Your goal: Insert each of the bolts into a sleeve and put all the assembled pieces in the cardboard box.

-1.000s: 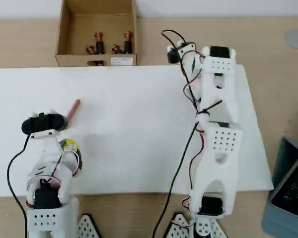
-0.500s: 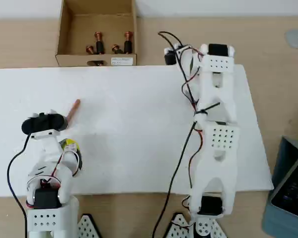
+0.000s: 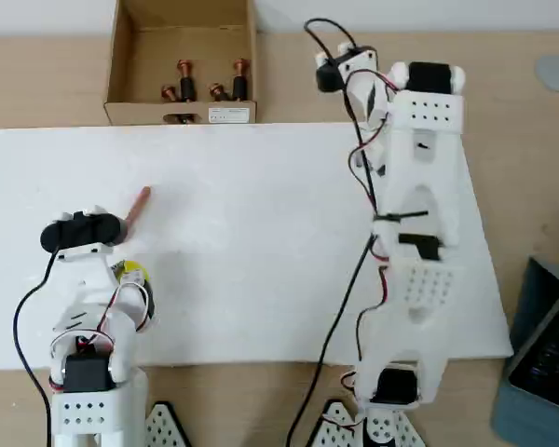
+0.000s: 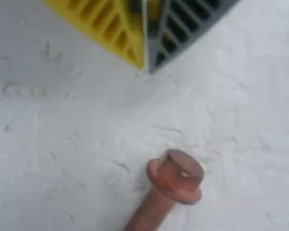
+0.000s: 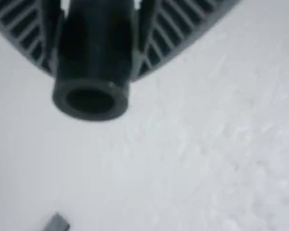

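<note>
Grasping a black sleeve (image 5: 90, 72) in the right gripper (image 5: 94, 45) fingers, open end toward the wrist camera, above the white mat (image 3: 261, 270). Clenched on nothing at the left gripper (image 4: 146, 65), tips near the head of a copper bolt (image 4: 175, 177) lying flat on the mat. Counting four assembled pieces (image 3: 184, 80) in the cardboard box (image 3: 117, 65) on the wooden surface (image 3: 56, 84) past the mat's far edge.

Light wooden table (image 3: 37, 84), white mat (image 3: 261, 242), grey case (image 3: 545, 372)
</note>
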